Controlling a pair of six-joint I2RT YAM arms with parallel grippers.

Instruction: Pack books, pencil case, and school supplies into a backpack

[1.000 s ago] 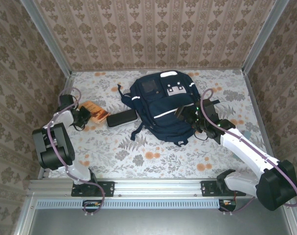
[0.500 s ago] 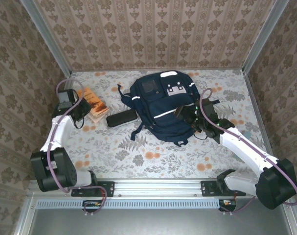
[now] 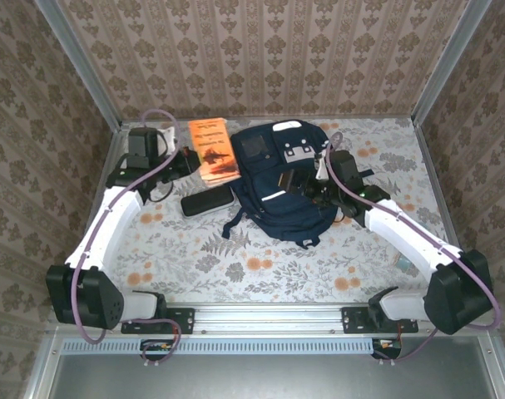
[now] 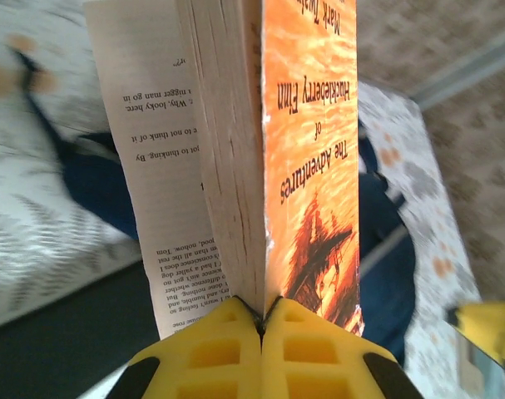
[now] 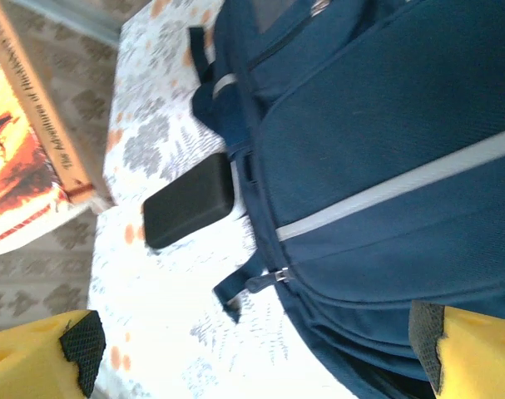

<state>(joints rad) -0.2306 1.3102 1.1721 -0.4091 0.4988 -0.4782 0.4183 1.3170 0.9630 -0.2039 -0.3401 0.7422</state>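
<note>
Tom: Flowery paper is on the walls (image 3: 260, 50), and the table (image 3: 260, 274) has a cloth with leaves and orange flowers. What do you see on it?

Mia: The big blue backpack (image 3: 281, 183) lies in the upper middle of the top view. It has thin white stripes and pale patches near its top.

Tom: Where is the orange book (image 3: 212, 148)?

Mia: It is in the upper middle of the frame, just left of the backpack's top. The left jaws hold it up.

Tom: How do the left jaws stand?

Mia: They are pressed together on the bottom edge of the book. In the left wrist view the yellow fingers (image 4: 219, 349) meet at the bottom middle, and the book stands up from them. One loose page (image 4: 144, 166) hangs apart on the left. I can read "Huckleberry Finn" on the cover.

Tom: And the right jaws?

Mia: They are spread wide over the front of the backpack. In the right wrist view one yellow tip is at each bottom corner, with nothing pinched between them.

Tom: Where is the pencil case (image 3: 207, 201)?

Mia: It lies flat on the table, just left of the backpack and below the book in the top view. It is black with round corners.
</note>
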